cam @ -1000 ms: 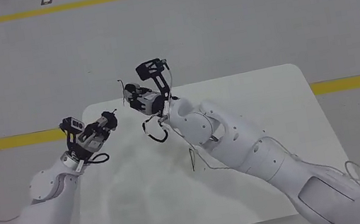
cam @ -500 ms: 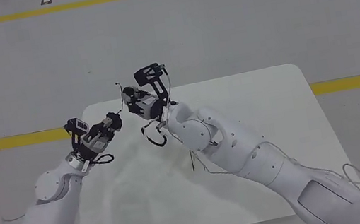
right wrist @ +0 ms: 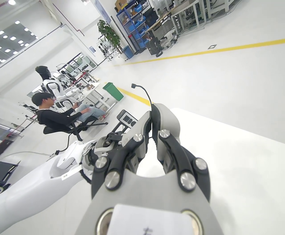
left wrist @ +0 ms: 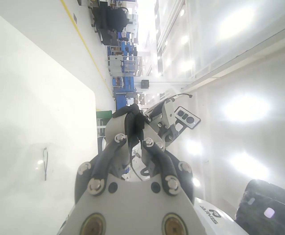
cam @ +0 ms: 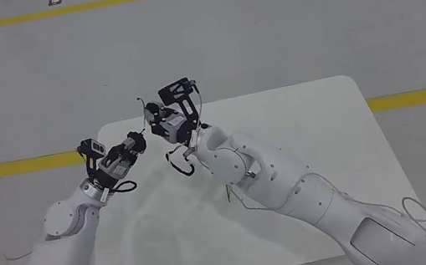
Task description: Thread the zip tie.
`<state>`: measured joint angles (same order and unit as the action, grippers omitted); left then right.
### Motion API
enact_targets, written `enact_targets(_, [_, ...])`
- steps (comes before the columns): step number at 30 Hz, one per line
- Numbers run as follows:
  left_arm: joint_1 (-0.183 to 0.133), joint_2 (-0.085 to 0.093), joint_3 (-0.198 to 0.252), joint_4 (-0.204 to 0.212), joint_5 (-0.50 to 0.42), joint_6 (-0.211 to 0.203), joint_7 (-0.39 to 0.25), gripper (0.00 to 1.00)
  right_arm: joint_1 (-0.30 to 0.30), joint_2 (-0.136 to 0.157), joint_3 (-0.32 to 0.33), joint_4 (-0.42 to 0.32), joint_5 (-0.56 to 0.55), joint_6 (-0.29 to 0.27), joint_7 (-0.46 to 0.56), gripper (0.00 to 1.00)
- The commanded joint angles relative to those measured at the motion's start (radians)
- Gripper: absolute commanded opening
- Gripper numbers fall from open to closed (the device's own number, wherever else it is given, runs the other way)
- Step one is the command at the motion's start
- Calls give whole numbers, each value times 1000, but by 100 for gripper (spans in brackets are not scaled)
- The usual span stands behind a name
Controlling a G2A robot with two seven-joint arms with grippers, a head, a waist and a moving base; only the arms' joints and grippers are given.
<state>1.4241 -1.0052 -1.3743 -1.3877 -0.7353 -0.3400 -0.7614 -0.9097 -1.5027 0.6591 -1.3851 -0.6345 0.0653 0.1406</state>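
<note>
Closing the gap: the left hand (left wrist: 133,111) has swung in toward the right hand (right wrist: 153,111) over the last second. The two now sit nearly tip to tip above the far left corner of the bench (cam: 309,201). The right hand has barely shifted. I read this as lining up for the threading, which looks not yet done, since the tie's head hangs free.

Right hand: fingers pressed together, pinching the zip tie (right wrist: 146,91). It is a thin black strap that rises past the fingertips and bends over in a soft curve. A small square head sits at the loose end, in the air, clear of the bench. It probably flexes easily.

Left hand: fingers pressed together, with something dark between the pads. Cannot tell whether that is the tie's other end.
</note>
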Motion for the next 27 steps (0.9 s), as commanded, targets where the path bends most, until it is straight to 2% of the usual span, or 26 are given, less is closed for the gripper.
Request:
enact_targets(1, [0,0,0,0,0,0,0,0,-4,-3,3,3,-8,-3,-2,0])
enact_targets(18, [0,0,0,0,0,0,0,0,1,-40,9,63,-37,-38,-3,0])
enact_targets(27, [0,0,0,0,0,0,0,0,-7,-53,19,75,-63,-35,1,0])
